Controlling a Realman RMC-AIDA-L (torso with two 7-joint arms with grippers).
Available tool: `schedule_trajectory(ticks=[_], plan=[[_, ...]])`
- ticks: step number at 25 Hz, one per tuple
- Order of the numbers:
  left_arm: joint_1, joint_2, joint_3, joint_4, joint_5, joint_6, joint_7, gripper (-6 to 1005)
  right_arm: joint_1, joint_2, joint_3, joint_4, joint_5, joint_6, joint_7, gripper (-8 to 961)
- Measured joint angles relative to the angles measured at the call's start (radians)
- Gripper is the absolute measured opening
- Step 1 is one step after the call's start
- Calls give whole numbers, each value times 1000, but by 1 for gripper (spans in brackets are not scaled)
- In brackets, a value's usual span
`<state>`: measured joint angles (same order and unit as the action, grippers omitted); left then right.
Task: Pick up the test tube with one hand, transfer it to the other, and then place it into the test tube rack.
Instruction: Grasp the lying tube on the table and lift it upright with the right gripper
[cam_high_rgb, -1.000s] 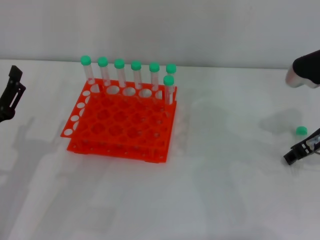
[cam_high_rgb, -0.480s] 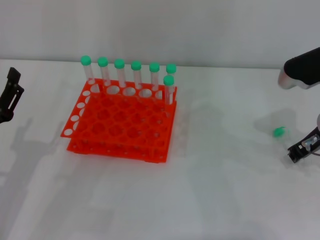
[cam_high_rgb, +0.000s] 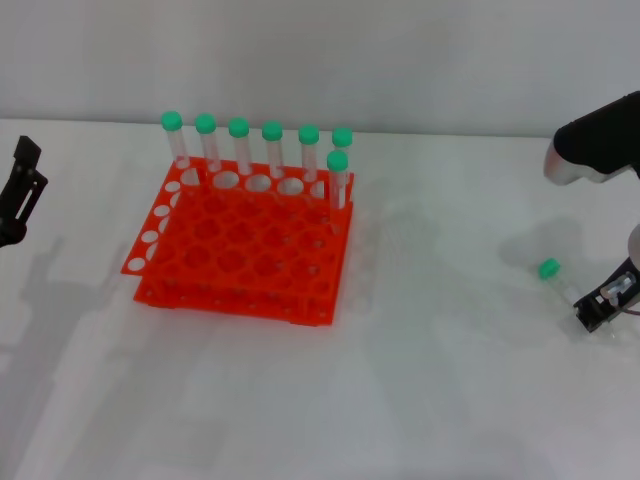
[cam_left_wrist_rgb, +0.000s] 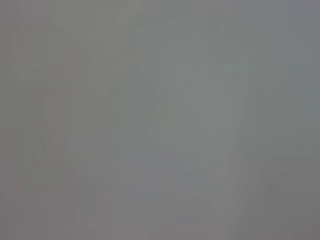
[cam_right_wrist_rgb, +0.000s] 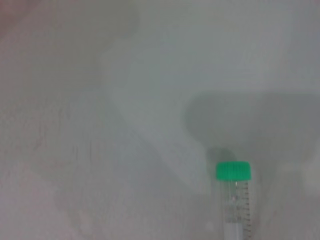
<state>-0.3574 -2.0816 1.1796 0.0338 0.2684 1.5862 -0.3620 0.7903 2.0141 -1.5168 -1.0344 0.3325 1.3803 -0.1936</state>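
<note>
The test tube (cam_high_rgb: 558, 279) is clamped in my right end effector (cam_high_rgb: 598, 305) at the right edge of the white bench (cam_high_rgb: 440, 380), not yet lifted, its green cap (cam_high_rgb: 548, 268) pointing toward the orange-red test tube rack (cam_high_rgb: 240, 240), well apart from it. Seven other green-capped tubes (cam_high_rgb: 272, 150) stand along the rack's far side. My left end effector (cam_high_rgb: 20, 190) hangs at the bench's left edge; I cannot tell how it stands.
</note>
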Motion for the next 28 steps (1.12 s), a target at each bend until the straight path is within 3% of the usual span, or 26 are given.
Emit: schedule_trajectory(ticks=[8,28], plan=[[3,-2,0,0,0,2,-2,845,43,1,-2,71,-7,-9,-11,207],[-2,-2,6,-1,9,0,-34,846,39,0,8,60,1,-26,-77,181]])
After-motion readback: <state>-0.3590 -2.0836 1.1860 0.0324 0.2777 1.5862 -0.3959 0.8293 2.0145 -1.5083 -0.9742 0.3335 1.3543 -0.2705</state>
